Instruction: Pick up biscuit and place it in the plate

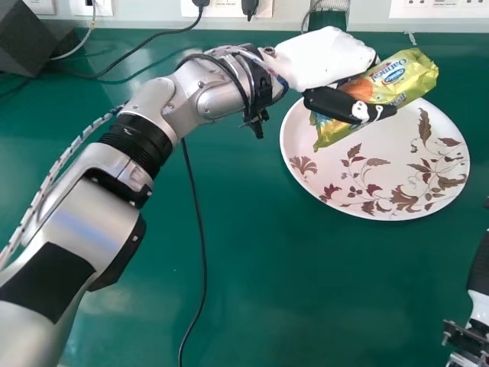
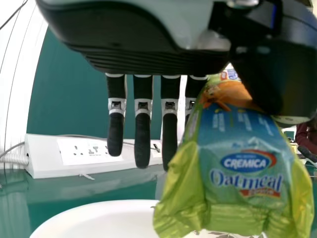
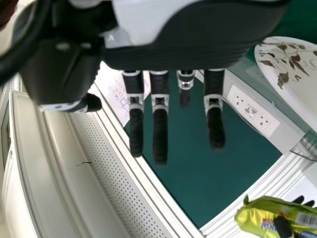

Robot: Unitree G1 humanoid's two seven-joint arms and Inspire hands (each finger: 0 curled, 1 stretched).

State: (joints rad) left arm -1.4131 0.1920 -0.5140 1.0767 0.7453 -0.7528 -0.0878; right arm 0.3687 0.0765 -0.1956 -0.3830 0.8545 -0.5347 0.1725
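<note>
My left hand [image 1: 325,60] is over the far side of the patterned white plate [image 1: 374,180], with its thumb across the yellow-green biscuit packet [image 1: 411,75]. The packet slants above the plate's far part; whether it touches the plate I cannot tell. In the left wrist view, the packet [image 2: 247,168] is pinched at the thumb side of the left hand [image 2: 142,134], whose fingers look fairly straight. My right hand [image 1: 480,306] is at the right edge of the head view. Straight fingers show on the right hand [image 3: 160,129] in the right wrist view, holding nothing.
A black cable [image 1: 200,252] runs over the green table [image 1: 306,290] beside my left forearm. Socket strips [image 1: 229,8] line the table's far edge, with more cables plugged in. A dark box [image 1: 30,38] stands at the far left.
</note>
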